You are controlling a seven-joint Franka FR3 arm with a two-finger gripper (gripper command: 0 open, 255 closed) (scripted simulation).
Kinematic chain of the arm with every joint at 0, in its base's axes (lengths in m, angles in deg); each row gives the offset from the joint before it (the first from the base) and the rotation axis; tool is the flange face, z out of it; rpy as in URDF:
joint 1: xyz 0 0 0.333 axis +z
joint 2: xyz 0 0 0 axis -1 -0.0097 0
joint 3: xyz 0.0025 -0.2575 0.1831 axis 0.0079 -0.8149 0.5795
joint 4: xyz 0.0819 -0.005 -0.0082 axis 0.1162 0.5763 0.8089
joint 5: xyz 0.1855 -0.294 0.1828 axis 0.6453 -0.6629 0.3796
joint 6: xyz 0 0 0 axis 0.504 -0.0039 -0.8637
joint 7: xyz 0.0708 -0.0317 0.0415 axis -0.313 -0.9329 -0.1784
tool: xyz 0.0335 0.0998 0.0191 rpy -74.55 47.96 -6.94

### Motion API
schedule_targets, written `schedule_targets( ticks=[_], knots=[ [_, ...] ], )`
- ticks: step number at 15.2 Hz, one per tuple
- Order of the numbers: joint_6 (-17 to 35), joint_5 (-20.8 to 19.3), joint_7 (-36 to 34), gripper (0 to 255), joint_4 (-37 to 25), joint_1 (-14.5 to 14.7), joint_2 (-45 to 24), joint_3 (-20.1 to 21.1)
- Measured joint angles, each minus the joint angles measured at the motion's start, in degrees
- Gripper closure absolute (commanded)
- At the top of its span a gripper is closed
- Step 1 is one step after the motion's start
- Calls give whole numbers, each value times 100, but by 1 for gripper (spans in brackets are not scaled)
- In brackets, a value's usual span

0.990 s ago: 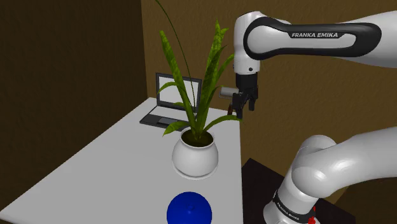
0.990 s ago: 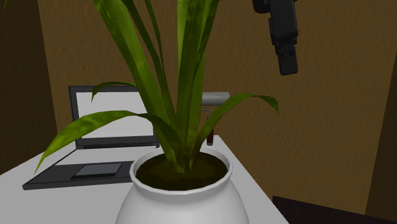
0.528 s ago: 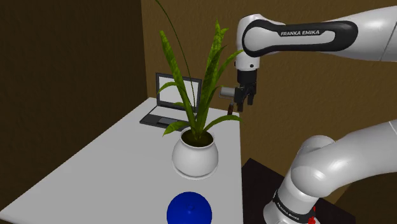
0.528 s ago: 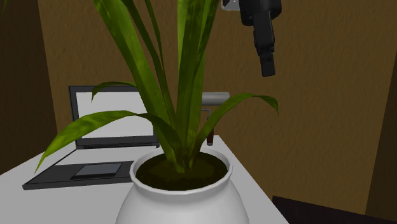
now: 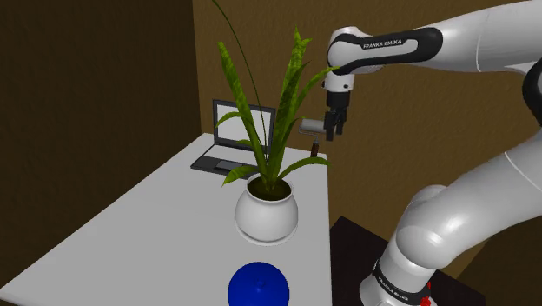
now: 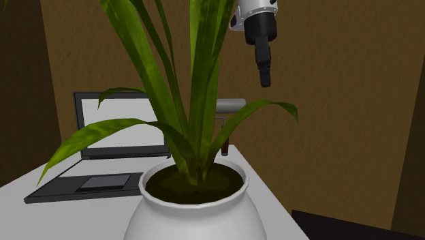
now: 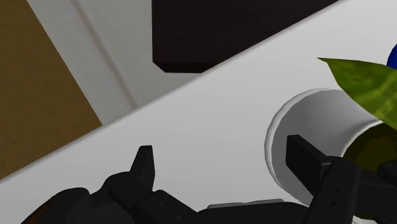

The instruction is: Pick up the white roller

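Overhead, claw [image 5: 331, 136] spread above white table [image 5: 139, 217]; brown walls [image 6: 340, 102], laptop [image 6: 102, 183] behind.

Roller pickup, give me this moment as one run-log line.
pre-grasp | gripper open, near roller | roller not held, standing behind plant

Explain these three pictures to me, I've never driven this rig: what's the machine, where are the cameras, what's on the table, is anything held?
The machine is a white arm ending in a black two-finger gripper. One camera looks down from beside its base, another sits low near the potted plant, a third rides on the hand. On the white table stand the plant, an open laptop, a blue ball and the roller, drawn grey, upright by the wall. The gripper hangs close to it, slightly higher, fingers apart, holding nothing.
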Motion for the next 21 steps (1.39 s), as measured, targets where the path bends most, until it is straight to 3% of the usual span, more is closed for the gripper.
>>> schedule_targets(
  ticks=[7, 13, 15, 21],
  knots=[
    [285, 327, 1407, 0, -1197, -5, -1405, -813],
    [250, 1060, 2676, 0, -2542, -185, -2861, -1307],
    [187, 1355, 3078, 0, -3015, -333, -3363, -1392],
    [-458, 2345, 4132, 0, -5165, -1172, -5178, -1379]
  ],
)
